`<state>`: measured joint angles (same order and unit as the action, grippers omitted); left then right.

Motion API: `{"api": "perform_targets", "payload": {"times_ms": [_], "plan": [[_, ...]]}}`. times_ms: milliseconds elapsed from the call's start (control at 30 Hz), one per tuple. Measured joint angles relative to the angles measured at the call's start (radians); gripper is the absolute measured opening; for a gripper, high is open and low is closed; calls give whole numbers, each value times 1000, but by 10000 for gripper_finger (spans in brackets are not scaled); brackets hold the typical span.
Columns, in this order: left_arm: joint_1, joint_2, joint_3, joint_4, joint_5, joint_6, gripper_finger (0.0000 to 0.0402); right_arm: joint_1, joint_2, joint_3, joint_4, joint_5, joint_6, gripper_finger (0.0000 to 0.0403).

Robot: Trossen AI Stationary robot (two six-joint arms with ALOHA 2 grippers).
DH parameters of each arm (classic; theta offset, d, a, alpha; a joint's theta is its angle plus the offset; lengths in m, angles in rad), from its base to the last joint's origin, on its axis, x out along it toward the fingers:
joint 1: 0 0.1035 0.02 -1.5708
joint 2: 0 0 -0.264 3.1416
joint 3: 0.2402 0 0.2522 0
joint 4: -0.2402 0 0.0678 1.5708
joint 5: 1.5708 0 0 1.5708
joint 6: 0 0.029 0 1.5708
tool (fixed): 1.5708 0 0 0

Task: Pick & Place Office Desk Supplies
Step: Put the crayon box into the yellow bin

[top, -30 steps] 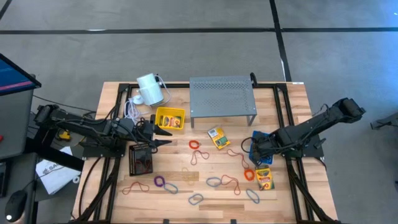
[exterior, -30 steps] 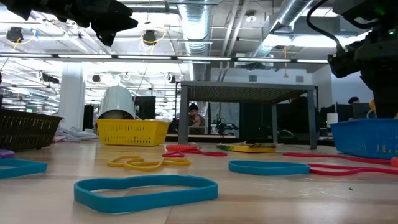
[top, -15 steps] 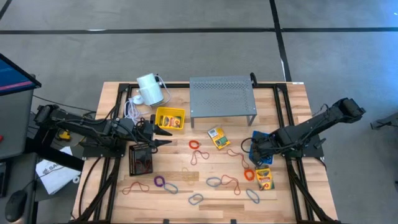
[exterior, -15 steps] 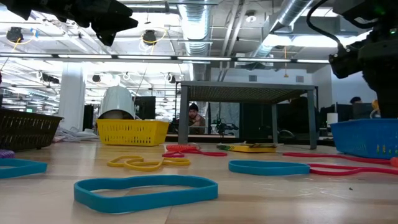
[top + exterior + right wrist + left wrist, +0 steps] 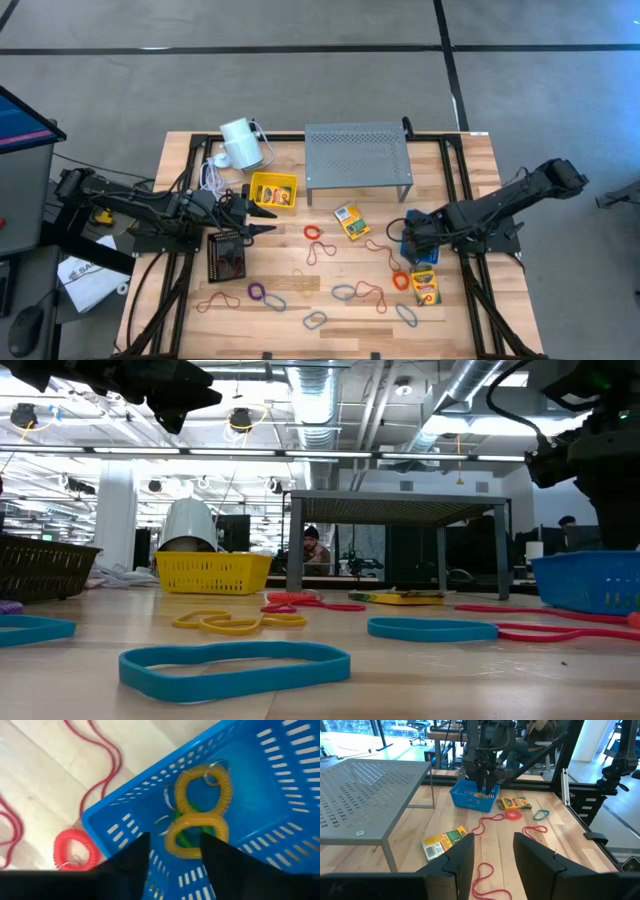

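The right claw [image 5: 172, 851] hangs over the blue basket [image 5: 416, 236] at the desk's [image 5: 330, 310] three o'clock, fingers parted, gripping nothing; two yellow coil bands [image 5: 197, 815] lie inside. Rising carelessly, a finger could snag a coil. The left claw [image 5: 492, 860] waits half-open, empty, at nine o'clock.

Thin rubber-band loops [image 5: 356, 292] in red, orange, blue and purple lie flat, scattered over the front half of the surface [image 5: 460, 170]. One crayon box [image 5: 350, 221] lies tilted near the middle; another [image 5: 425, 286] lies just beside an orange coil [image 5: 401, 281].
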<state>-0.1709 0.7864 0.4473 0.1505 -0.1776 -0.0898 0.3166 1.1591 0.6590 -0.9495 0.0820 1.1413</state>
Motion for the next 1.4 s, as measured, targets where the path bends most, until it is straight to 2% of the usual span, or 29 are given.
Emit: {"api": "perform_targets", "payload": {"times_ms": [133,267,533,767,900,967,1200,1400], "plan": [[0,0,0,0,0,0,131,-31,0,0,-30,26,14,230],[0,0,0,0,0,0,131,-29,-13,13,-34,88,23,236],[0,0,0,0,0,5,131,23,-35,125,-46,103,4,200],[0,0,0,-1,0,6,131,138,-25,168,-55,99,135,162],[0,0,0,0,0,6,131,194,-25,168,-27,23,200,156],[0,0,0,0,0,6,131,221,-25,168,6,20,227,157],[0,0,0,0,0,4,131,274,-18,169,152,80,192,157],[0,0,0,0,0,4,131,275,74,169,261,72,104,139]]}}
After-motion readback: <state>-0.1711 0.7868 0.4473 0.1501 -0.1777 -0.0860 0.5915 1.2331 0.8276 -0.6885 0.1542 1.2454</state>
